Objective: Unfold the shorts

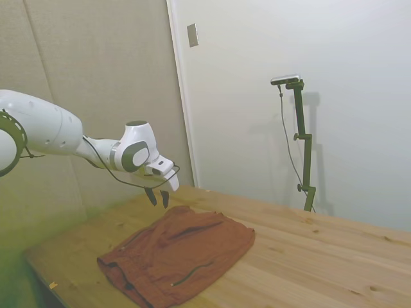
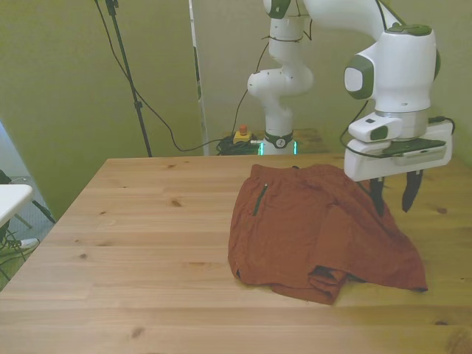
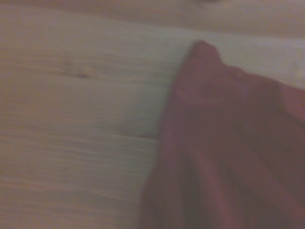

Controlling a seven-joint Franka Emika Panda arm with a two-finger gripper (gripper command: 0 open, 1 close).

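Note:
The rust-brown shorts (image 1: 183, 253) lie crumpled and folded over on the wooden table (image 1: 308, 256). In the front view the shorts (image 2: 295, 228) spread across the table's right half, with a dark zipper slit near their left side and a fold bunched at the near edge. My gripper (image 2: 393, 205) hangs just above the shorts' right part, open, with nothing between its fingers. From the side, the gripper (image 1: 158, 200) sits slightly above the fabric's far corner. The blurred wrist view shows an edge of the shorts (image 3: 228, 143) against bare wood.
The table (image 2: 147, 243) stretches wide on the front view's left. A white object (image 2: 11, 200) stands off the table at the far left. Cables and a red button (image 2: 241, 135) lie on a wooden stand beyond the far edge.

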